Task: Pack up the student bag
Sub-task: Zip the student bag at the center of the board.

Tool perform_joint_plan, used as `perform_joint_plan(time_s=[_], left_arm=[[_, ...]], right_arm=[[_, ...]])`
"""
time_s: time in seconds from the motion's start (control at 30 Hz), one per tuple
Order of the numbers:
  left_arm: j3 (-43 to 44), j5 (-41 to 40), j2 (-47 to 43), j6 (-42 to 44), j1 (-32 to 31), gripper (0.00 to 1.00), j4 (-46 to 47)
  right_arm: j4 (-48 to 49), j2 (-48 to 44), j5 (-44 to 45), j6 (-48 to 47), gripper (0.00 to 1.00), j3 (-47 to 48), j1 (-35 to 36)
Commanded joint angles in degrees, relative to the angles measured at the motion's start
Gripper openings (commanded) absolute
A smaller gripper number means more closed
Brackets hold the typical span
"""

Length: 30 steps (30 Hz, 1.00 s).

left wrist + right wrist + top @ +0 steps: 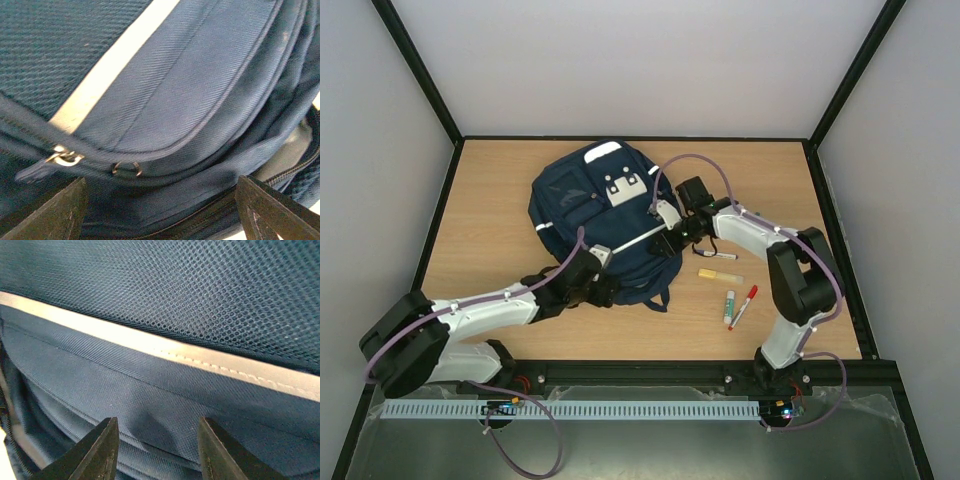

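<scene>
While the table fills the middle of the top view, the bag lies flat at its centre, top loop toward the lower edge of the frame. The left arm reaches in from the lower left to the bag's lower edge, and the right arm bends in from the right to its right side. In its wrist view the left gripper stands wide, empty, one finger at each lower corner with navy cloth between. The right gripper stands narrower, tips against the cloth below a white stripe; whether it pinches a fold I cannot tell. Four pens lie right of the bag, none packed: a black-tipped marker, a yellow one, a green-white one and a red pen. Two zip pulls sit at the lower left of the left wrist view. The likely trouble: the wide jaws closing on loose cloth instead of a pull, so the seam bunches and the zip jams. A tug with the right side unheld could also slide the bag into the pens. No brand or writing is legible; the grey-white patches show none.
</scene>
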Motion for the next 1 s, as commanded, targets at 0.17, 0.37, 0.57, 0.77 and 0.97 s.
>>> perform_joint_plan(time_s=[0.17, 0.37, 0.57, 0.77, 0.97], left_arm=[[5.5, 3.6, 8.9, 0.0, -0.7, 0.82, 12.3], [13.4, 1.2, 12.9, 2.8, -3.1, 0.80, 7.3], [12.5, -3.8, 1.4, 2.0, -5.3, 0.82, -1.9], [-1.2, -14.0, -14.8, -4.1, -3.3, 0.83, -4.4], [-13.7, -4.8, -21.1, -6.5, 5.7, 0.82, 7.8]], right_arm=[[-3.9, -11.2, 0.8, -0.4, 0.48, -2.0, -0.1], [-4.4, -14.0, -5.1, -3.7, 0.48, -5.2, -0.1], [-4.3, -13.9, -5.6, -4.5, 0.48, -6.2, -0.1], [-4.7, -11.7, -5.6, -4.9, 0.48, -6.0, 0.0], [-5.1, -11.1, -6.6, -5.0, 0.48, -6.1, -0.1]])
